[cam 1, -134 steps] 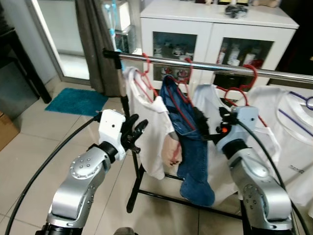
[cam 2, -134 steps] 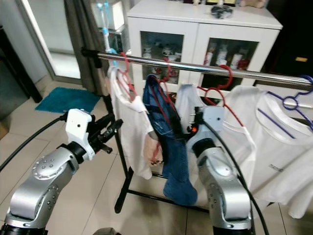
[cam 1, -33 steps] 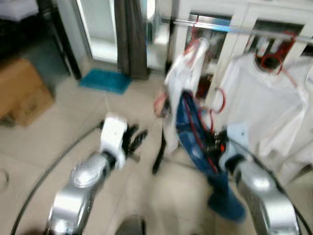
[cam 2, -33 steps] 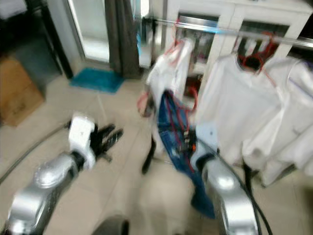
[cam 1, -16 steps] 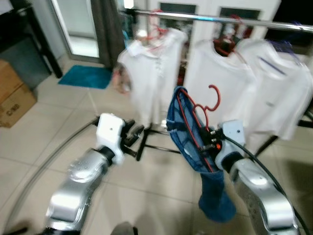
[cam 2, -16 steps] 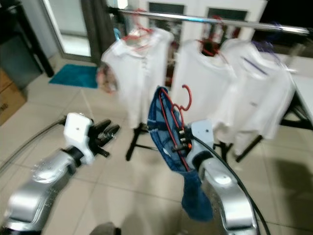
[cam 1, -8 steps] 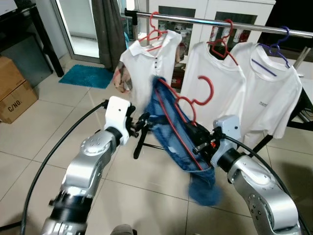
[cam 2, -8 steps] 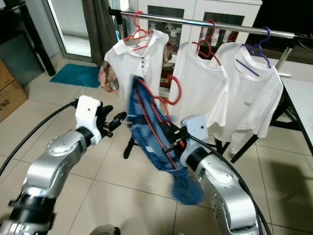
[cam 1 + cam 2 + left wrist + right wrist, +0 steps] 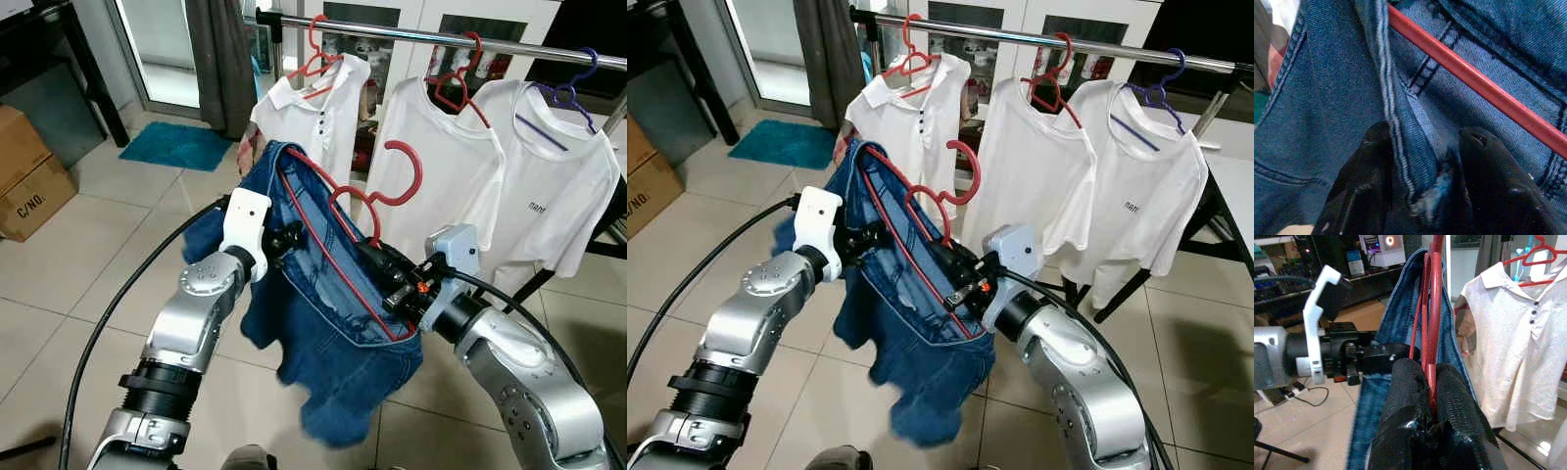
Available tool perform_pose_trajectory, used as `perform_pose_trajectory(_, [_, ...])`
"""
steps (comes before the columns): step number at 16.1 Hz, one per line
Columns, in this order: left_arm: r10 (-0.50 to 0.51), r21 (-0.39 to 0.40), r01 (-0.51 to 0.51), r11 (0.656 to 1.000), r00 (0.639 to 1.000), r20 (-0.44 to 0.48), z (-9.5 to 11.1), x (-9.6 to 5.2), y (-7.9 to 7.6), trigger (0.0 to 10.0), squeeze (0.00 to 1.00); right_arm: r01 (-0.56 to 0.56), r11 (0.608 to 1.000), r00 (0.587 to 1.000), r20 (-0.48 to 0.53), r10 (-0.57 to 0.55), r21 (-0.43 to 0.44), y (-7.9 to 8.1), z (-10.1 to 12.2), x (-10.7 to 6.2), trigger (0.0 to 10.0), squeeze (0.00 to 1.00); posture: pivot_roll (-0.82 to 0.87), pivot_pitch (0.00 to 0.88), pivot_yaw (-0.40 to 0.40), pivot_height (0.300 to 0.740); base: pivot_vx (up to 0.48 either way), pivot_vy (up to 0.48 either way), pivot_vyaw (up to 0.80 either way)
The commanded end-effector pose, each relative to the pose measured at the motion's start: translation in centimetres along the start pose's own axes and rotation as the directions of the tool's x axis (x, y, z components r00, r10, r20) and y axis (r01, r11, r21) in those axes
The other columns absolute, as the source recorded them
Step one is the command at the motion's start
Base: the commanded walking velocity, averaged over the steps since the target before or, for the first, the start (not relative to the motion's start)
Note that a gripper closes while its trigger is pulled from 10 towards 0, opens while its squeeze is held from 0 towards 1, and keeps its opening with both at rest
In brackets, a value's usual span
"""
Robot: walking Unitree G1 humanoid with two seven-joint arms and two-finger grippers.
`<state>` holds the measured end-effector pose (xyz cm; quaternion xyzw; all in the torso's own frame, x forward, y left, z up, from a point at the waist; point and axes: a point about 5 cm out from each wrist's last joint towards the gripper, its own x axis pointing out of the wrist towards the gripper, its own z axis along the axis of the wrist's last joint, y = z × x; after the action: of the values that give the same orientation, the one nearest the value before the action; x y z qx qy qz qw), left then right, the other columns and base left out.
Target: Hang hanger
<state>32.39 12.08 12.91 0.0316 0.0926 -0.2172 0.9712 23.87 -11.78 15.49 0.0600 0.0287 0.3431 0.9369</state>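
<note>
A red hanger (image 9: pixel 418 174) carries blue jeans (image 9: pixel 333 352) in mid-air before the chrome rail (image 9: pixel 441 39). My right gripper (image 9: pixel 377 262) is shut on the hanger's red wire below the hook; the right wrist view has both black fingers clamped on the wire (image 9: pixel 1431 369). My left gripper (image 9: pixel 292 238) is at the jeans' waistband on the other side. In the left wrist view its fingers (image 9: pixel 1420 142) pinch a denim seam fold, with the red hanger bar just beyond. The jeans hang spread between the two grippers.
On the rail hang a white polo (image 9: pixel 313 117) and a white T-shirt (image 9: pixel 441 166) on red hangers, and another T-shirt (image 9: pixel 554 166) on a purple hanger. A cardboard box (image 9: pixel 29 176), teal mat (image 9: pixel 176 147) and dark curtain (image 9: pixel 220 59) are on the left.
The jeans, which hung on the rail earlier, are held off it. In the last half second my left gripper shut on the waistband, and the jeans swung out wide.
</note>
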Motion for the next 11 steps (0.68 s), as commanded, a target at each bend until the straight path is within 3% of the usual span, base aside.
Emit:
perform_pose_trajectory(1, [0.007, 0.019, -0.008, 1.000, 1.000, 0.014, 0.27, 0.25, 0.01, 0.0, 0.00, -0.030, 0.999, 0.996, 0.079, 0.032, -0.026, 0.30, 1.63, -0.16, 0.0, 0.00, 0.09, 0.019, 0.019, 0.740, 0.000, 0.000, 0.00])
perform_pose_trajectory(11, [0.004, 0.013, -0.005, 1.000, 0.999, 0.043, 0.38, 0.35, 0.18, 0.0, 0.00, -0.042, 0.999, 0.996, 0.079, 0.043, -0.015, 0.39, 1.51, -0.15, 0.0, 0.00, 0.10, 0.020, 0.023, 0.740, 0.000, 0.000, 0.00])
